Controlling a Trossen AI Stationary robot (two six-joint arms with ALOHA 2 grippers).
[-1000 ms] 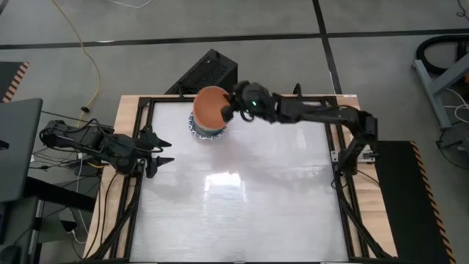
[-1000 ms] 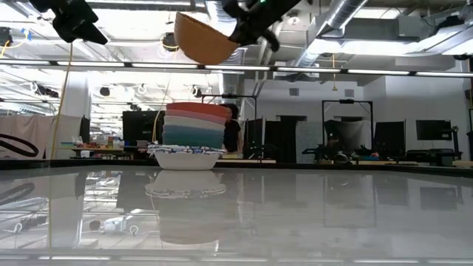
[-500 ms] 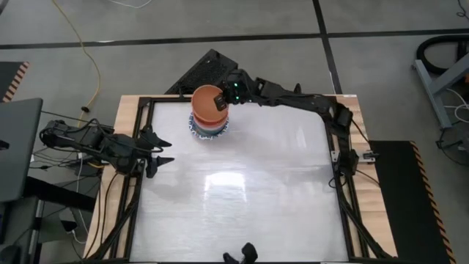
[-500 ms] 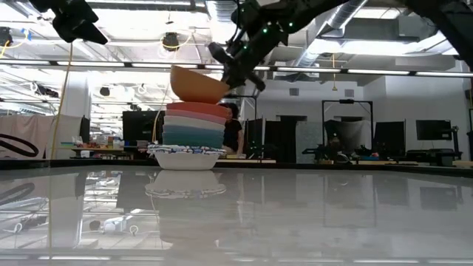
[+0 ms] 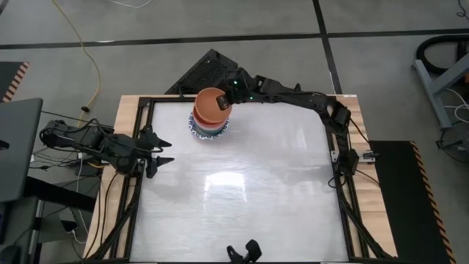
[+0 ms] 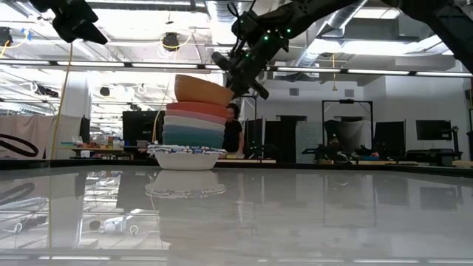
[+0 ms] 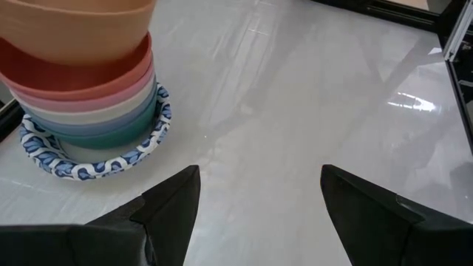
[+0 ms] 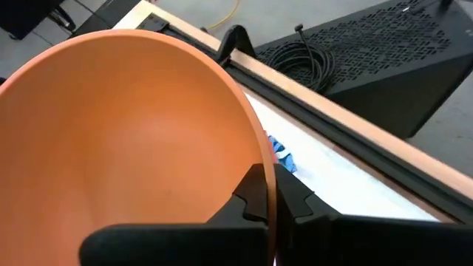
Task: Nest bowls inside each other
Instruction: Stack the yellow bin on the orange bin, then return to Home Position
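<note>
A stack of nested bowls (image 6: 192, 129) stands near the table's far edge, left of centre, on a white bowl with a blue patterned rim (image 7: 96, 162). An orange bowl (image 5: 209, 106) sits on top of the stack, slightly tilted, its underside (image 6: 203, 97) down in the top pink bowl. My right gripper (image 8: 270, 185) is shut on the orange bowl. My left gripper (image 5: 163, 150) waits open at the table's left edge, its fingers (image 7: 177, 207) apart, pointing right across the table. My right gripper pinches the orange bowl's rim (image 8: 260, 151) on the bowl's right side, one finger inside the bowl and one outside. The fingers (image 6: 240, 77) slant down from the right and far side. The bowl tilts a little, its underside in the stack's top bowl.
A black box (image 5: 209, 70) lies just beyond the far edge behind the stack. A black frame (image 5: 143, 183) borders the white tabletop (image 5: 249, 191), which has free room in the middle, near side and right. A dark object (image 5: 245, 251) pokes in at the near edge.
My right gripper has come down and toward the table's far edge with the orange bowl. The bowl, held high and steeply tipped a second ago, now sits nearly level on top of the stack. The gripper has stayed shut on the rim.
</note>
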